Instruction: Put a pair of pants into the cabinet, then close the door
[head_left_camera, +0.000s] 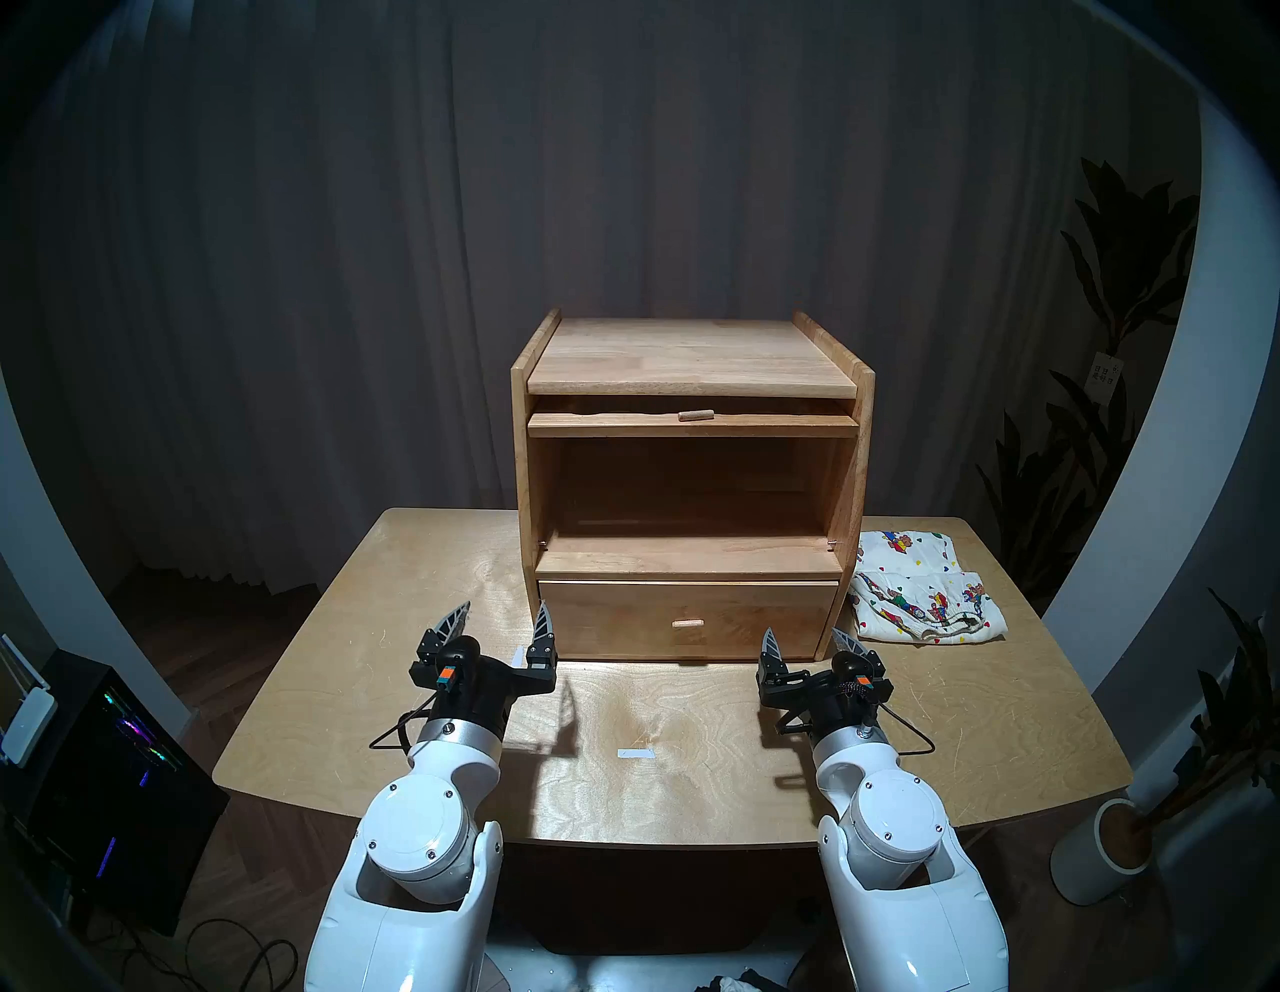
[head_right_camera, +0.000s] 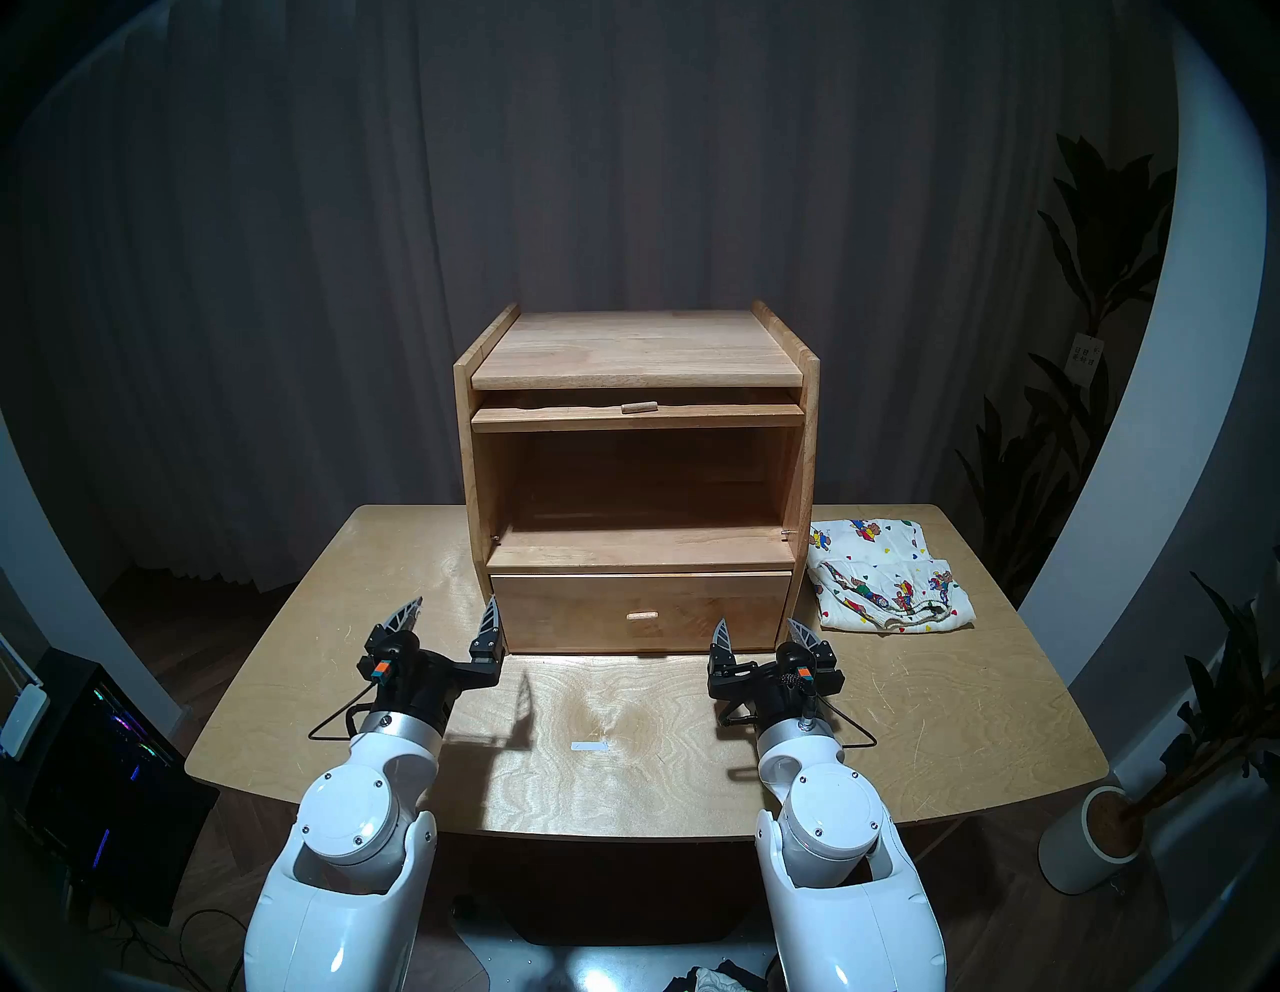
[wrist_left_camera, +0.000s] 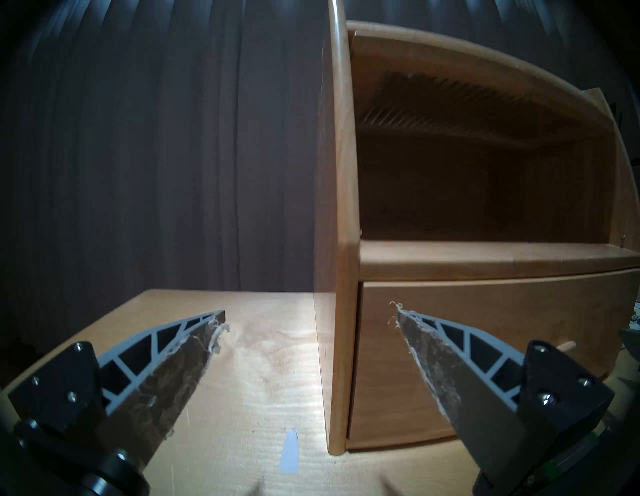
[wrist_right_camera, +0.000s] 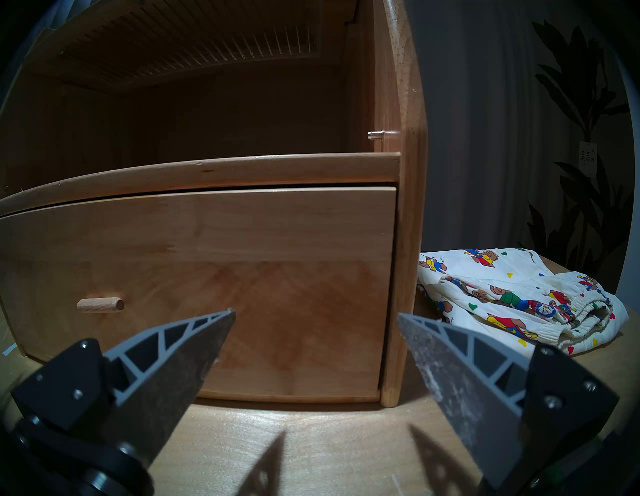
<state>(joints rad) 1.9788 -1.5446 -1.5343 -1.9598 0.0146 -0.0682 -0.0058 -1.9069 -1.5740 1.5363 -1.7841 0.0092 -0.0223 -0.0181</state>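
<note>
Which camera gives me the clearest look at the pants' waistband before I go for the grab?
The right wrist view: the pair of pants lies close, its elastic waistband facing the camera, right of the cabinet. Both head views show the whole garment, smaller, on the table. The left wrist view shows almost nothing of it.

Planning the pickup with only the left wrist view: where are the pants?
Observer: The pair of pants lies folded on the table, just right of the cabinet.
Operator: Which gripper is nearer?
Observer: The right gripper. It hovers open and empty before the cabinet's front right corner.
Operator: Where is the door's handle?
Observer: The door lies flat under the cabinet's top, and its peg handle sticks up at the middle of the front edge.
</note>
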